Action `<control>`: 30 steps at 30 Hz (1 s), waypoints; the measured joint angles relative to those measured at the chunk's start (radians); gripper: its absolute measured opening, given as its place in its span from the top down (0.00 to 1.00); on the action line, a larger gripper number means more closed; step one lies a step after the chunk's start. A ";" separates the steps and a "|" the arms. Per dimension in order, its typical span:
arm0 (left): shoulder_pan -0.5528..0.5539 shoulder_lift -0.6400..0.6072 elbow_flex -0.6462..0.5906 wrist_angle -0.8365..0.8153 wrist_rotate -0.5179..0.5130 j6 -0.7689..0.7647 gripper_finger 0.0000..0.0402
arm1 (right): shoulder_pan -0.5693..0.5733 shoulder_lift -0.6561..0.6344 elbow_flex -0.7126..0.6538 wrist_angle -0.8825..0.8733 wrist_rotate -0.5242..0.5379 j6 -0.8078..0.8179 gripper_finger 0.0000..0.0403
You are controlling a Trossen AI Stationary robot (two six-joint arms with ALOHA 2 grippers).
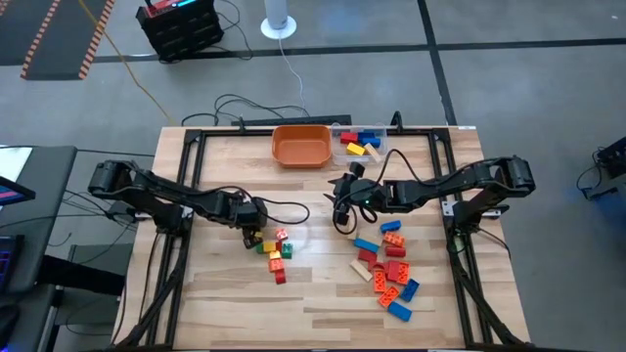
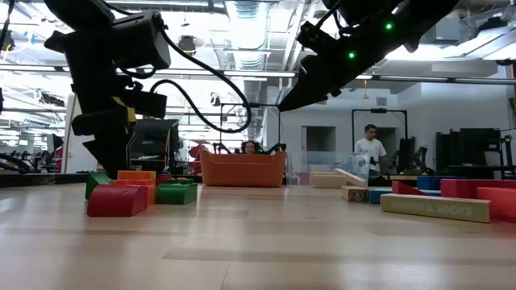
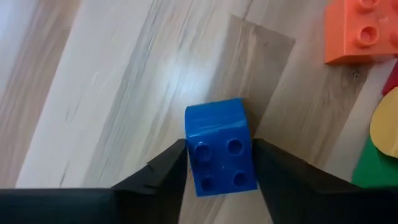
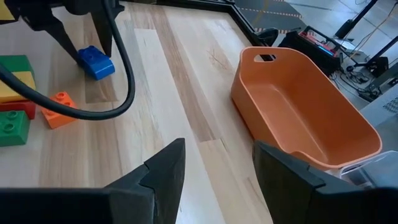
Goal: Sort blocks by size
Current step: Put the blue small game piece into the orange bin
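high: left end effector (image 1: pixel 251 235) down by the small block pile (image 1: pixel 276 256), right end effector (image 1: pixel 344 192) parked mid-bench (image 1: pixel 313 293) near the bowl (image 1: pixel 301 145) | left wrist: fingers (image 3: pixel 163 171) squeezing a blue block (image 3: pixel 219 148) on the bench | right wrist: its fingers (image 4: pixel 166 163) spread, nothing in them, bowl just ahead

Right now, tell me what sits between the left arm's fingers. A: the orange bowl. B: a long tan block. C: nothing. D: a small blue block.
D: the left wrist view shows a small blue block between the dark fingers, on the wooden table.
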 joint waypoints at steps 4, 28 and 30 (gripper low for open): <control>0.024 -0.002 0.000 0.006 0.024 0.053 0.68 | 0.005 0.000 0.000 -0.001 0.000 0.001 0.46; 0.368 -0.008 0.242 0.130 0.074 0.526 0.65 | 0.138 -0.001 -0.153 0.218 0.072 0.103 0.46; 0.408 -0.003 0.254 0.212 0.075 0.574 0.65 | 0.136 -0.001 -0.156 0.224 0.072 0.076 0.46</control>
